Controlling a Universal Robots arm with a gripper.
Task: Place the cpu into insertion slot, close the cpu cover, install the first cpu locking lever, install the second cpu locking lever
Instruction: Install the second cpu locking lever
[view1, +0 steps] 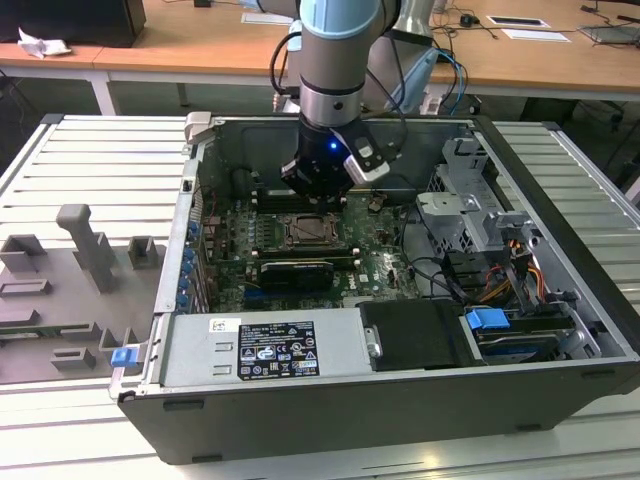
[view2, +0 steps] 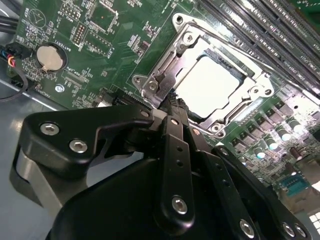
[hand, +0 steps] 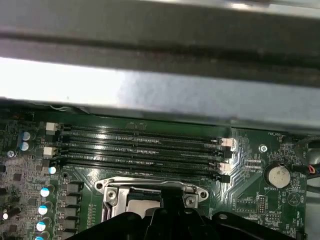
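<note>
We see the cpu (view2: 216, 89) seated in the insertion slot (view2: 250, 120) at upper centre of the second wrist view, the cpu cover (view2: 187, 42) down around it. Our gripper (view2: 172, 100), fingers pressed together, sits at the cover's latch corner, so we judge steady downward pressure matters. The memory slots (hand: 140, 147) lie just beside.

Shiny metal cpu cover (view2: 186, 59), matt black fingers (view2: 176, 109).

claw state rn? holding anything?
Claw: shut, fingertips together, holding nothing; tip at the edge of the cpu cover, which is down over the cpu.
</note>
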